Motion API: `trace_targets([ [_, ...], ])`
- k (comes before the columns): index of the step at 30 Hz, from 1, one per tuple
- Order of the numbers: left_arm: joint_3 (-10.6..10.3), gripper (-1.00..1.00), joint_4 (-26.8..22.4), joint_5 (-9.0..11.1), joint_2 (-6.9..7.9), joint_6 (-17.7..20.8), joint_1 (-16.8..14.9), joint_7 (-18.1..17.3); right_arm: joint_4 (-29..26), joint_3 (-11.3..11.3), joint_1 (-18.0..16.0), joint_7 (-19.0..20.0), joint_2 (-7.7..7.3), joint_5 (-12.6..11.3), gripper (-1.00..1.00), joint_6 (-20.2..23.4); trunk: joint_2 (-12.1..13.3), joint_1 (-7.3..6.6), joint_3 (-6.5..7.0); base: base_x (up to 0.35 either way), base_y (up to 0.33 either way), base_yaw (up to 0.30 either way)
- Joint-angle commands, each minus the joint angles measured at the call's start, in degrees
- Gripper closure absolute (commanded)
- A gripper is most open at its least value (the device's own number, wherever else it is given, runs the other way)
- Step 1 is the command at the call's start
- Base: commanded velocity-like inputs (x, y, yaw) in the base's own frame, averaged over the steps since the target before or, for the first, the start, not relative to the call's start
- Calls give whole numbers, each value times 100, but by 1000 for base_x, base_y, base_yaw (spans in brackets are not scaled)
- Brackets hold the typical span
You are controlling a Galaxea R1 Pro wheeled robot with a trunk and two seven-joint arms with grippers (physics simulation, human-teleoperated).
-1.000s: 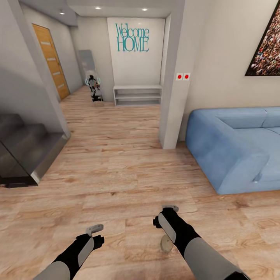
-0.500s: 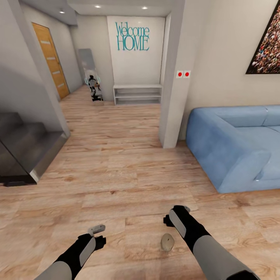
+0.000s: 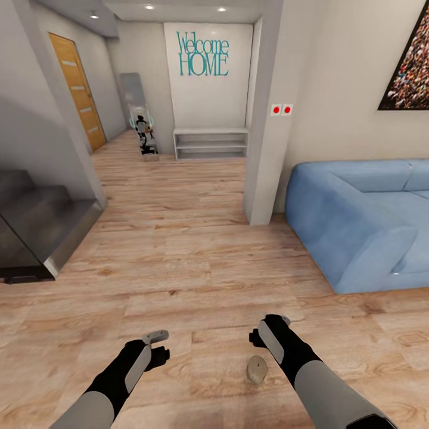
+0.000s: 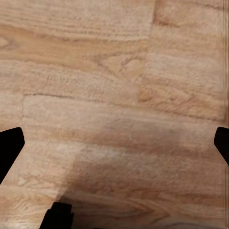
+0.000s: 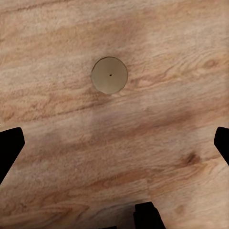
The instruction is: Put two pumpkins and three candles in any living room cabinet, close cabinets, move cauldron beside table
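Since a moment ago, my left gripper [image 3: 156, 338] is edging forward over the floor [image 3: 179, 262]. From the head, a candle [image 3: 257, 369] is standing upright beside my right gripper [image 3: 275, 322], near the sofa [image 3: 357, 226]. Left wrist: jaws are gaping wide, empty. Right wrist: jaws are spread wide, holding nothing, the candle [image 5: 109, 75] sitting beyond them.

Light wood floor [image 3: 179, 250], blue sofa [image 3: 357, 226], grey stairs [image 3: 36, 220], white hallway shelf [image 3: 211, 145], orange door [image 3: 77, 89].
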Motion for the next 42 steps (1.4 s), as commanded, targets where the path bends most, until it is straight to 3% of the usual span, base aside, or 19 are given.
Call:
trace_targets([
  [1, -27, -100, -12, 60, -32, 17, -2, 55, -8, 31, -3, -54, -4, -61, -100, 13, -44, 22, -23, 0, 0, 0],
  [8, -28, -100, -15, 72, -103, 18, -2, 52, -10, 31, 1, -29, -53, -65, -100, 21, -325, 176, -149, 0, 0, 0],
  [16, -20, -100, -163, 73, -98, 94, -2, 43, -10, 37, 4, -18, -11, -16, -100, 6, -646, 352, -293, 0, 0, 0],
  [20, -2, -100, -554, 80, -66, 565, 1, 1, -10, 39, 4, -8, -30, -13, -100, 6, -806, 440, -365, 0, 0, 0],
  [23, 362, -100, -959, 81, 12, 1149, 41, -266, -11, 40, 4, -4, -43, -24, -100, 11, -926, 505, -418, 0, 0, 125],
  [24, 581, -100, -1105, 80, 109, 1430, 51, -473, -11, 40, 4, -3, -45, -25, -100, 12, -967, 527, -436, 0, 0, 222],
  [26, 1042, -100, -1366, 76, 455, 2003, 68, -1092, -11, 41, 4, -2, -47, -22, -100, 13, -1047, 571, -472, 0, 0, 250],
  [27, 1227, -100, -1456, 73, 688, 2219, 75, -1491, -11, 44, 4, -2, -44, -21, -100, 13, -1087, 593, -490, 0, 0, 266],
  [28, 1399, -100, -1533, 69, 1094, 2432, 80, -2174, -11, 46, 4, -2, -44, -20, -100, 13, -1127, 615, -508, 0, 0, 274],
  [32, 1535, -100, -1590, 43, 2197, 2651, 87, -4150, -11, 51, 4, -2, -54, -14, -100, 13, -1287, 703, -580, 0, 0, 279],
  [33, 1546, -100, -1593, 26, 2501, 2674, 83, -4800, -11, 51, 4, -2, -49, -12, -100, 13, -1328, 725, -598, 0, 0, 282],
  [34, 1549, -100, -1595, 18, 2659, 2683, 84, -5156, -11, 54, 4, -2, -39, -8, -100, 13, -1368, 747, -616, 0, 0, 282],
  [37, 1553, -100, -1586, 7, 2897, 2694, 85, -5745, -11, 67, 4, 4, -21, 2, -100, 12, -1488, 813, -670, 0, 0, 282],
  [42, 1554, -100, -1580, 7, 2976, 2698, 86, -5966, -11, 74, 4, 7, -39, 9, -100, 5, -1688, 923, -760, 0, 0, 282],
])
